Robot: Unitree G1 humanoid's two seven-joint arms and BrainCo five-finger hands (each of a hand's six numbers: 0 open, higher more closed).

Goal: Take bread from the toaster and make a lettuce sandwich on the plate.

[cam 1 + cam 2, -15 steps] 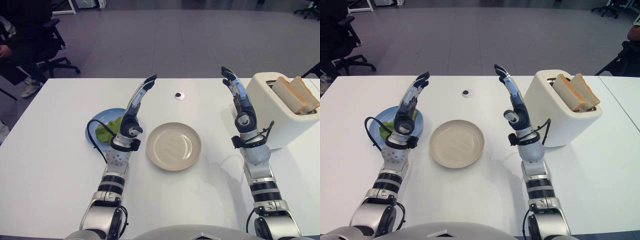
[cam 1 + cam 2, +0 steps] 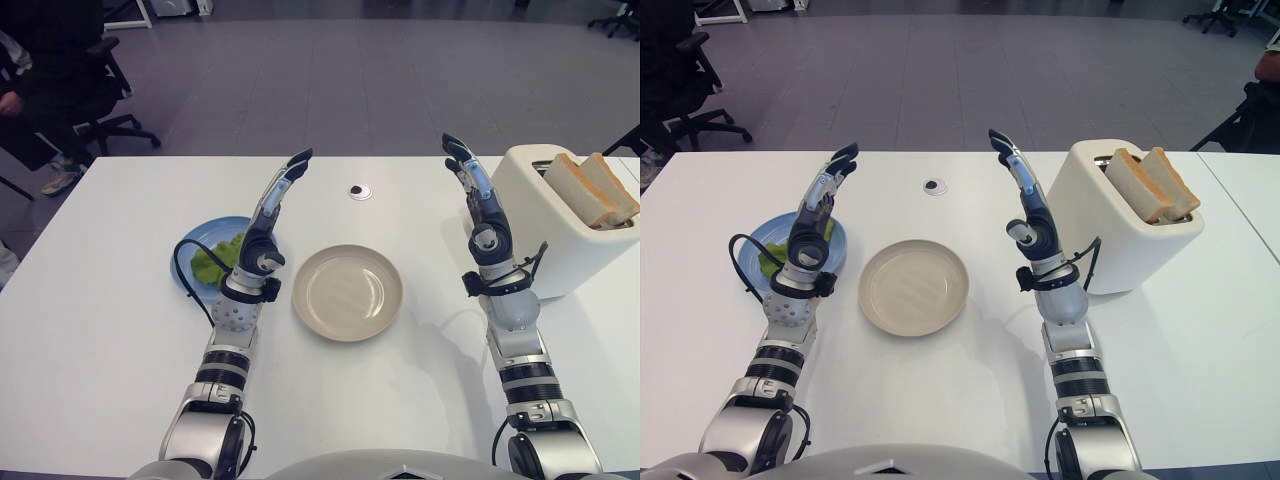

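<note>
- Against the frame half a second earlier: no shift seen in either hand or in any item on the table [image 2: 90, 340].
- Left hand [image 2: 268, 222]: raised, fingers stretched out and pointing away from the robot, holding nothing. It stands over the right rim of the blue plate [image 2: 196, 243], between that plate and the tan plate [image 2: 347, 292].
- Right hand [image 2: 481, 208]: raised, fingers straight, nothing in it. It sits between the tan plate and the toaster [image 2: 545, 255], just beside the toaster's left wall.
- Bread [image 2: 592, 190]: two slices upright in the toaster slots, tops leaning slightly to the right.
- Lettuce [image 2: 212, 262]: lying on the blue plate, partly behind the left hand.
- Tan plate: bare, centre of the table, apart from the blue plate.
- Edges: the toaster stands near the table's right edge; a small round black fitting [image 2: 360, 191] lies near the far edge.
- Open room: bare tabletop along the near side in front of the tan plate and across the left end.
</note>
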